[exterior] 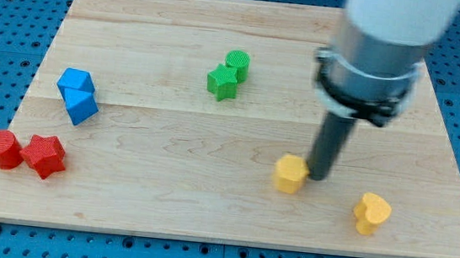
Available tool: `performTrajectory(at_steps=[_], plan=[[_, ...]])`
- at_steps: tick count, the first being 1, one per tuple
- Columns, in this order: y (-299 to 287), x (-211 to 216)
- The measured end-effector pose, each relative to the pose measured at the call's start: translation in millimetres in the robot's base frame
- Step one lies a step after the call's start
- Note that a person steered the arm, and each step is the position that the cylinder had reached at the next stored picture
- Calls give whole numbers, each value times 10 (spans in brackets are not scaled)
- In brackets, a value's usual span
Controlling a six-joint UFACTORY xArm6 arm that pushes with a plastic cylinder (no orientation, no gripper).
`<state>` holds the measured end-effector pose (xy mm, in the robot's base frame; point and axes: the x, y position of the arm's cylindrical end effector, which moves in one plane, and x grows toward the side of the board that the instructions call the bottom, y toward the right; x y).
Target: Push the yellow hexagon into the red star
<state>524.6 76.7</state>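
The yellow hexagon (290,172) lies right of the board's middle, toward the view's bottom. My tip (319,177) stands just at the hexagon's right side, touching or nearly touching it. The red star (45,155) lies far off at the view's bottom left, with a red cylinder (2,149) touching its left side. The arm's grey and white body (381,50) hangs over the board's upper right.
A yellow heart-shaped block (371,213) lies to the lower right of my tip. Two blue blocks (77,95) sit together at the left. A green star (222,82) and a green cylinder (237,64) touch at the top middle. The wooden board (164,199) rests on a blue pegboard.
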Motion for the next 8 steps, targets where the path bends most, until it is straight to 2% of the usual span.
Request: performTrajectory(at_steps=[1,2,3,4,5,6,7,8], plan=[[-909,72],[-1113,165],[-1032,344],[-1693,513],[-2341,434],[-2156,434],[-2494,379],[-2257,372]])
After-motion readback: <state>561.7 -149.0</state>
